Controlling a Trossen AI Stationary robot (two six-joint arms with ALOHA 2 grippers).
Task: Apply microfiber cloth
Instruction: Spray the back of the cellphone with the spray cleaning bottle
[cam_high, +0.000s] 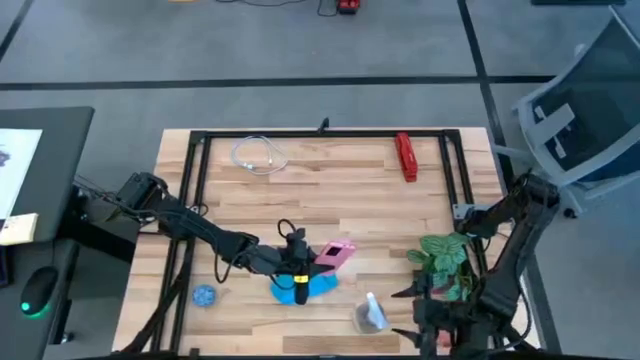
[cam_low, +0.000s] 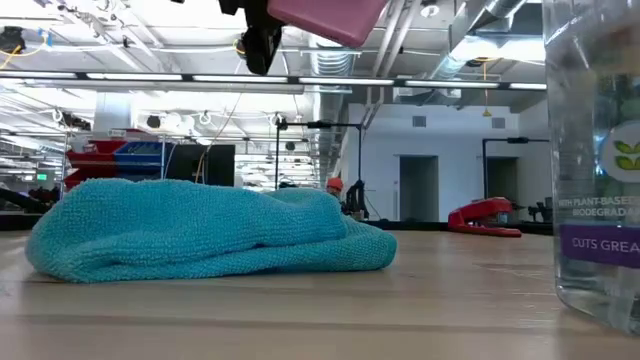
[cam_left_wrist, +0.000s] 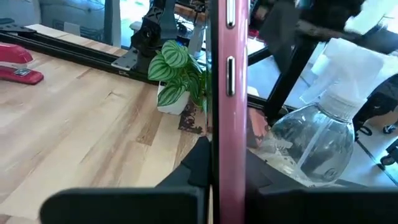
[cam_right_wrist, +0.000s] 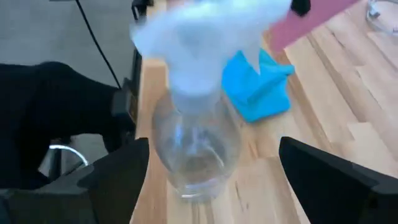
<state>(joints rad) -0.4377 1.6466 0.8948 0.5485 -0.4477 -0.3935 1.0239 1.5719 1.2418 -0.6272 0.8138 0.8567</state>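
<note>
High view: the left gripper (cam_high: 300, 268) is clamped on a pink-cased slab phone (cam_high: 335, 253) above the crumpled sky-blue microfiber cloth (cam_high: 312, 285) at table's 6 o'clock. Right gripper (cam_right_wrist: 211, 174), fingers apart, faces a clear spray bottle (cam_high: 370, 314).

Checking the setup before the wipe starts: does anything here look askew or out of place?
The microfiber cloth lies bunched in a rumpled heap on the table, not spread flat. The left gripper holds a pink-cased phone clear above it. Nothing looks spilled or damaged.
</note>
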